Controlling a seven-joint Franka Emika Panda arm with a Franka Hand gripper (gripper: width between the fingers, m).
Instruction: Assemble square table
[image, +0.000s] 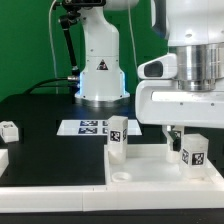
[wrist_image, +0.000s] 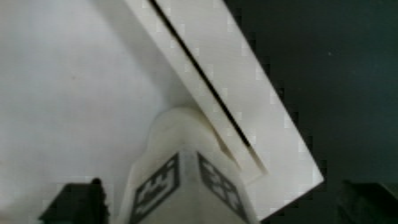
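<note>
White plastic square slab (image: 150, 182) on the black tabletop (image: 40, 115) carries one upright small white tagged leg (image: 117, 136) and a second leg (image: 193, 153), which stands between the spread fingers of the released tool (image: 186, 138).

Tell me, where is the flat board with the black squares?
In the exterior view the marker board lies mid-table, in front of the robot's base, just behind an upright leg.

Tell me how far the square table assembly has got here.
Looks half done: two legs stand upright on the slab, the left leg and the right leg, by the exterior view's sides; how tightly they sit I cannot tell. In hand: the gripper is open around the right leg. Left: a loose leg on the table; the fourth is only partly visible.
</note>
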